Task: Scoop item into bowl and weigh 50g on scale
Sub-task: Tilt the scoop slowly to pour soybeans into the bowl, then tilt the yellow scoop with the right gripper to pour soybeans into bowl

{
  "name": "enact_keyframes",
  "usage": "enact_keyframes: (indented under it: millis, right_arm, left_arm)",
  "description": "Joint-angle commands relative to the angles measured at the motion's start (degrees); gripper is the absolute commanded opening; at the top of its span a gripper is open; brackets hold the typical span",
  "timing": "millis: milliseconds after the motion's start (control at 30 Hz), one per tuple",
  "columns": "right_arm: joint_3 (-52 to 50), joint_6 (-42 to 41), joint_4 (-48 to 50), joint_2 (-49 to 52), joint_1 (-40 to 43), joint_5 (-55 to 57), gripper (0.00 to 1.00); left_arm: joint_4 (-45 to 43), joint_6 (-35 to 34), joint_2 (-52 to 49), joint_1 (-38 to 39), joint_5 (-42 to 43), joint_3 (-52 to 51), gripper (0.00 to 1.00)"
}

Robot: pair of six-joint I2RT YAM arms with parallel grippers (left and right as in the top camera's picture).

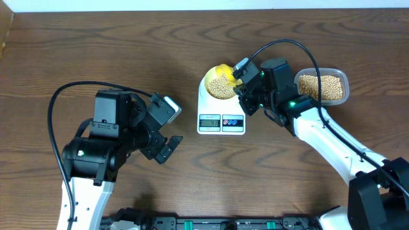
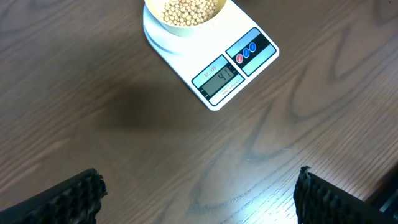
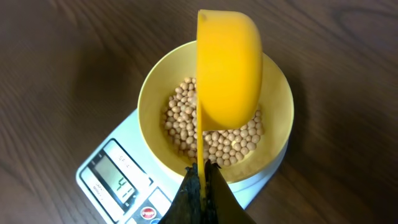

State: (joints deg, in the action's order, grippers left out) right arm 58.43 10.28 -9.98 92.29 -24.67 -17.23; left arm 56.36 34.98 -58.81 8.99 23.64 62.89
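Beans (image 3: 180, 118) in bowl (image 3: 149, 99) on scale (image 1: 220, 121); spoon (image 3: 230, 68) above bowl; tub (image 1: 322, 69) right of scale.

This looks like a robotics lab station, not a home kitchen. Two white-and-black robot arms with black cables, the left arm (image 1: 89, 153) and the right arm (image 1: 332, 137), stand at a dark brown wood-grain bench (image 1: 96, 51). A black equipment rail (image 1: 211, 225) runs along its front edge. A white rounded digital kitchen scale (image 1: 221, 121) is on the bench.
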Motion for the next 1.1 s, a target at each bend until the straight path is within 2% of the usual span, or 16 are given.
enact_keyframes:
  millis: [0, 1067]
  right_arm:
    - [0.3, 2.4, 0.3, -0.7, -0.6, 1.1, 0.01]
    - [0.3, 3.5, 0.8, -0.7, -0.8, 2.1, 0.01]
  left_arm:
    - [0.0, 1.0, 0.0, -0.3, -0.1, 1.1, 0.99]
    - [0.0, 1.0, 0.0, -0.3, -0.1, 1.1, 0.99]
